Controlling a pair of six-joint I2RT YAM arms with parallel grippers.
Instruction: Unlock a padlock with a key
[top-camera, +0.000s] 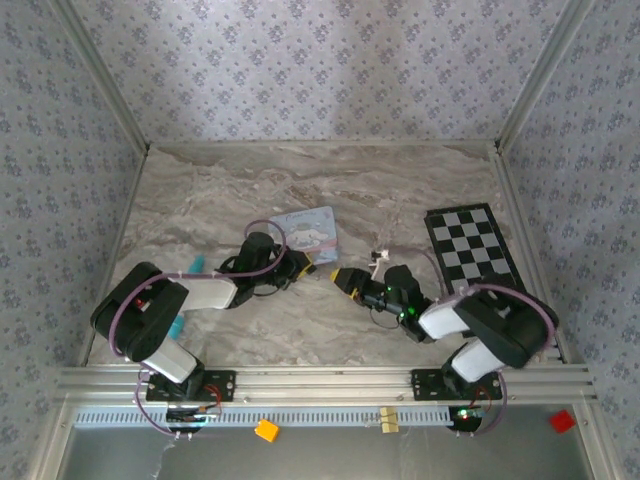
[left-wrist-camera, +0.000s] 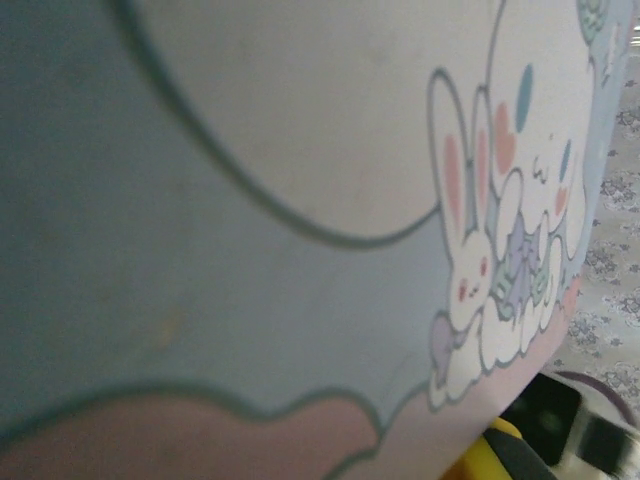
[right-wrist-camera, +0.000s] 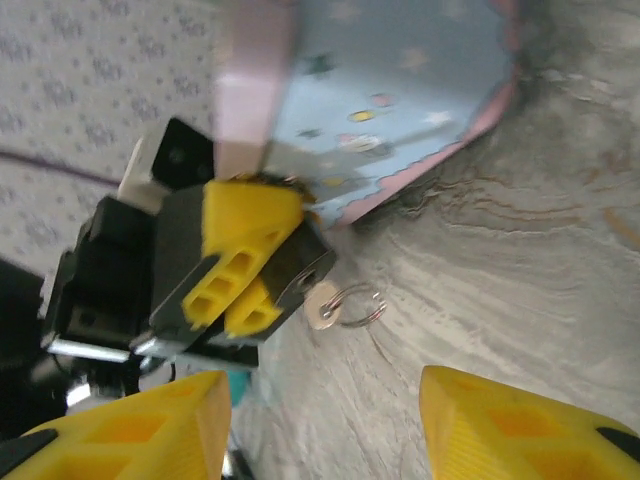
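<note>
The small black padlock (right-wrist-camera: 300, 262) sits between the yellow fingers (right-wrist-camera: 245, 215) of my left gripper (top-camera: 298, 268), which is shut on it beside the pale blue cartoon tin (top-camera: 305, 232). A silver key (right-wrist-camera: 325, 305) sticks in the padlock's silvery keyhole face, and its wire ring (right-wrist-camera: 362, 303) hangs free over the marble table. My right gripper (right-wrist-camera: 325, 435) stands open a short way in front of the key, touching nothing. In the top view that right gripper (top-camera: 343, 280) faces the left one. Seen close in the left wrist view, the tin (left-wrist-camera: 300, 200) hides the jaws.
A black and white checkered board (top-camera: 470, 245) lies at the right. A teal object (top-camera: 197, 263) lies near the left arm. The tin's edge (right-wrist-camera: 440, 150) rises just behind the padlock. Patterned walls enclose the table (top-camera: 330, 180).
</note>
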